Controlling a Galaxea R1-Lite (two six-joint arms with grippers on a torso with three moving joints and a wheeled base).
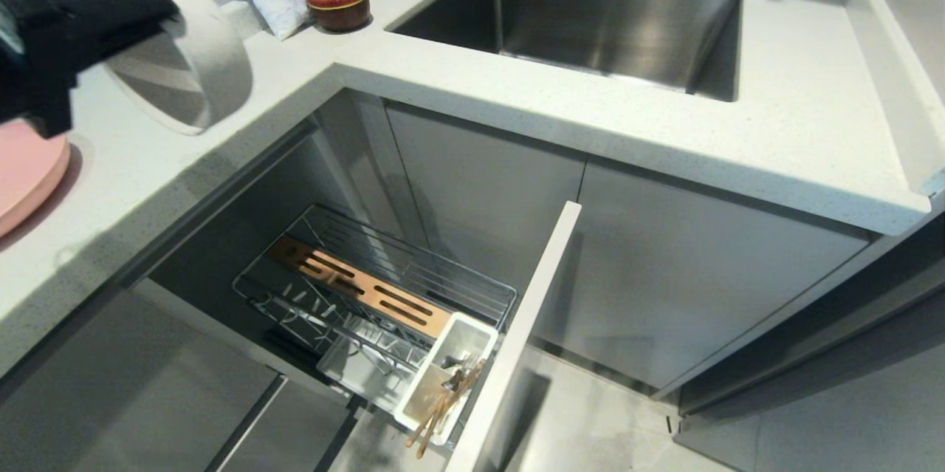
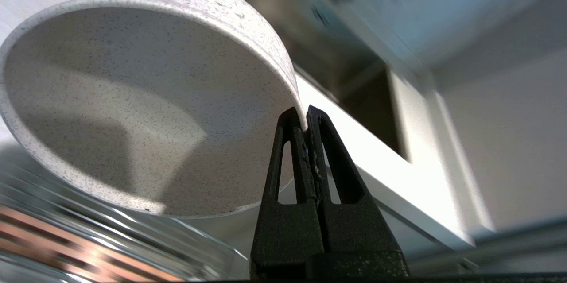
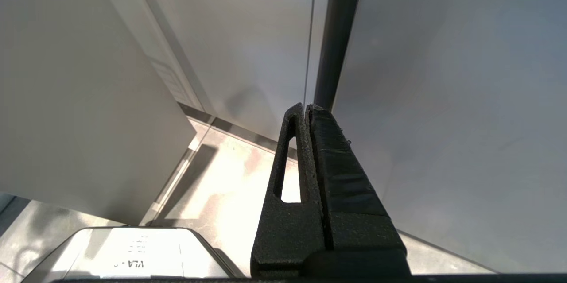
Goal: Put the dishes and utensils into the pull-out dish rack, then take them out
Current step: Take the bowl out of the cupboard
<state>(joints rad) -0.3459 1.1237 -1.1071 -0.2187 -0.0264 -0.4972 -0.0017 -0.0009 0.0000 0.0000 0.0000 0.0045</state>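
Right now the left gripper (image 2: 305, 117) has its fingers pinched together on the rim of the speckled cream-white bowl (image 1: 188, 62), holding it on edge in the air above the white countertop (image 1: 605, 117), at the robot's left and well apart from the pull-out dish rack (image 1: 369, 295) below. The bowl's hollow faces the wrist camera, and only a thin slice of wall sits between the pads (a slim purchase for a piece this deep).

The rack stands drawn out of the cabinet, its brown slotted strip (image 1: 362, 287) bare, while the chopsticks (image 1: 443, 405) and some metal cutlery still sit in the white cutlery tray (image 1: 443, 376) beside the pale-grey front panel (image 1: 517, 339). The pink plate (image 1: 26, 173) lies on the counter at the left edge, just under the arm. Judging from that, the bowl is being unloaded onto the counter, and the plate is already out.

The main hazard is slip: a smooth rim held at one point can pivot or slide out if the arm swings sharply. On the way down the bowl could also clip the counter's edge, and land askew.

The right gripper (image 3: 305, 110) hangs parked by the cabinet fronts, fingers together and holding nothing.
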